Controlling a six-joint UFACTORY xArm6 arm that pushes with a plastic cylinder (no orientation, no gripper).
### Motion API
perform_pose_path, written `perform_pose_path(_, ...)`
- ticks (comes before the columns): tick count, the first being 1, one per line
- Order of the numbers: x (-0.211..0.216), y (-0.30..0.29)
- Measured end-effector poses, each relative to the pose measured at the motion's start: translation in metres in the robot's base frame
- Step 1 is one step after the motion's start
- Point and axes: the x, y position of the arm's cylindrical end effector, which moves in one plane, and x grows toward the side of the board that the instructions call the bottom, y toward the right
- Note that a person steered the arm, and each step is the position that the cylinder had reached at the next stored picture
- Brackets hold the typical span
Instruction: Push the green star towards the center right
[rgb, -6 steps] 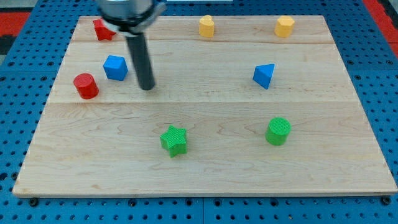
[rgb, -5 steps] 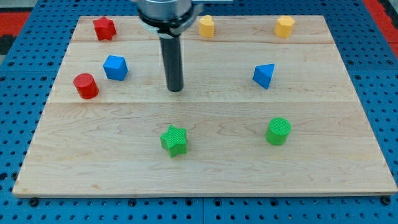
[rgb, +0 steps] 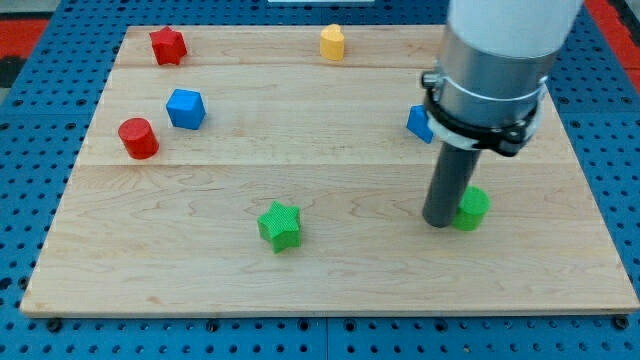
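Note:
The green star (rgb: 280, 225) lies on the wooden board (rgb: 330, 280) at the lower middle, a little left of centre. My tip (rgb: 438, 222) is far to the star's right, at the same height in the view. It touches the left side of a green cylinder (rgb: 472, 208). The arm's body above the rod hides part of the board's upper right.
A red star (rgb: 168, 45) is at the top left. A blue cube (rgb: 186, 108) and a red cylinder (rgb: 137, 138) sit at the left. A yellow block (rgb: 332, 42) is at the top middle. A blue block (rgb: 417, 122) peeks out left of the arm.
My tip has moved from the upper middle of the board down and to the right, reaching the green cylinder, which has shifted slightly right. The green star has not moved.

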Motion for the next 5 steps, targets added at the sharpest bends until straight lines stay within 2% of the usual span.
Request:
perform_pose_path(1, 0.018, 0.025)
perform_pose_path(3, 0.008, 0.058)
perform_pose_path(5, -0.058, 0.061)
